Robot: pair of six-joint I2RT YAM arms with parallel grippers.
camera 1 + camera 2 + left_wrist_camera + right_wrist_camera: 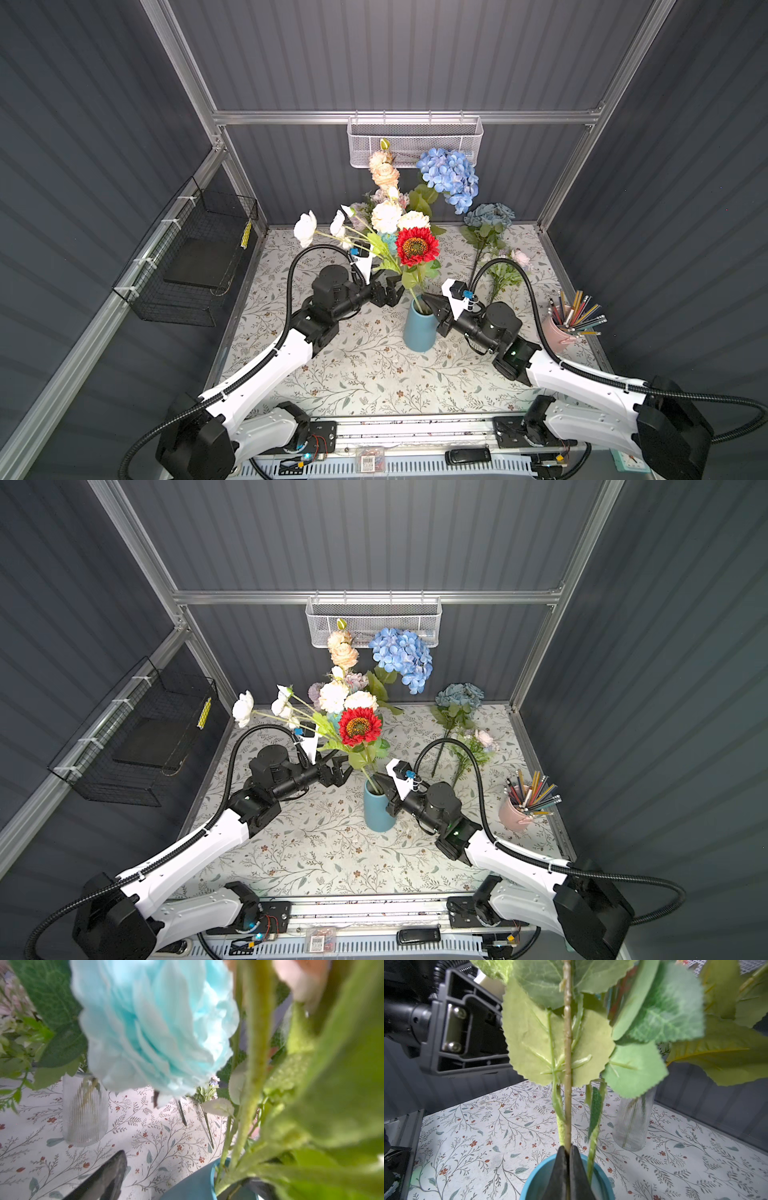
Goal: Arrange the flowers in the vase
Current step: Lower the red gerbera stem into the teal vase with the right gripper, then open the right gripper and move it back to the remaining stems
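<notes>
Right jaws are pinching fully shut on a green stem point(567, 1084) right at the mouth of the blue vase point(417, 332), with the tips sitting just over the rim. The stem's long axis is running near upright out of the vase, straight up from the jaws. I cannot tell which bloom is topping it, since leaves are blocking. The red-orange daisy point(417, 246) and the white blooms point(305, 227) seem to be rising from this same vase.

Left jaws are hanging wide open and holding nothing, just left of the stems, above the vase and level with the lower leaves.

Judging: the stem is looking seated, so the coming move is likely a release and a pull-back along the right arm's own line. Dragging sideways is risking a tipped vase.

A dusty-blue hydrangea bunch point(489, 216) and a pale rose bunch point(507, 268) are lying at the back right of the counter point(374, 374). Their stem ends are pointing frontward. They are well apart from the vase and nearer the right arm.

A clear glass vase point(85, 1109) behind is carrying the bright blue hydrangea point(449, 176).
</notes>
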